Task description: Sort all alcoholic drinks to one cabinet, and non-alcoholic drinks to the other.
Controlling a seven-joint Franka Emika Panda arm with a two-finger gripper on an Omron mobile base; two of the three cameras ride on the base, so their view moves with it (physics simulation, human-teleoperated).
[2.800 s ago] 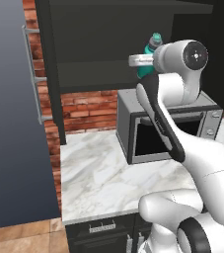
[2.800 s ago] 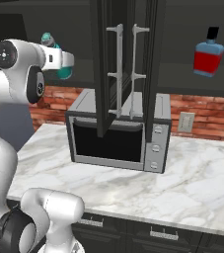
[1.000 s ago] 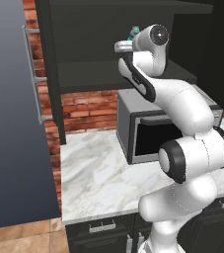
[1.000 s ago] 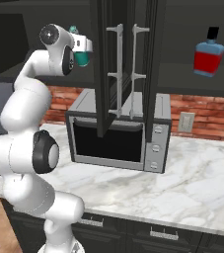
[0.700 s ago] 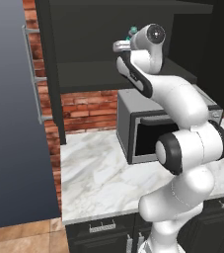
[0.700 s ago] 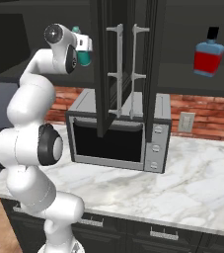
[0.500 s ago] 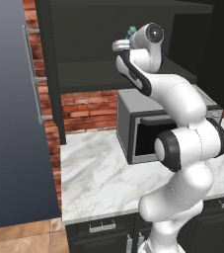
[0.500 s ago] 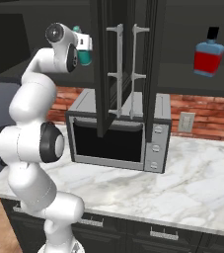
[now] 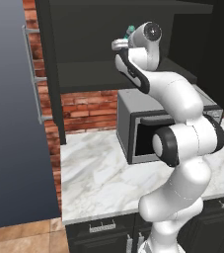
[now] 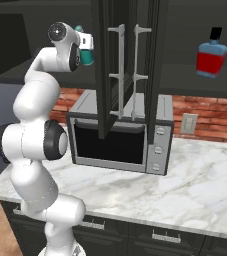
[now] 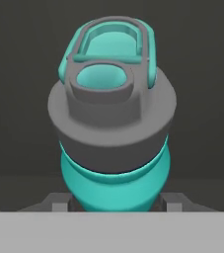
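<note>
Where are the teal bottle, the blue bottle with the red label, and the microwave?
teal bottle point(image 11: 114, 183), hand view, on its teal body below the grey cap.
blue bottle point(image 10: 211, 61), right base view, on its red label.
microwave point(image 10: 110, 142), right base view, on its dark door.

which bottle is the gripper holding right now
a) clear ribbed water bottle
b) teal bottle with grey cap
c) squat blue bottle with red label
b: the hand view shows the teal bottle with its grey cap between the gripper fingers; the squat blue bottle stands apart on the cabinet shelf.

Glossy white rounded arm point(image 9: 182, 104) segments with dark joints.
</note>
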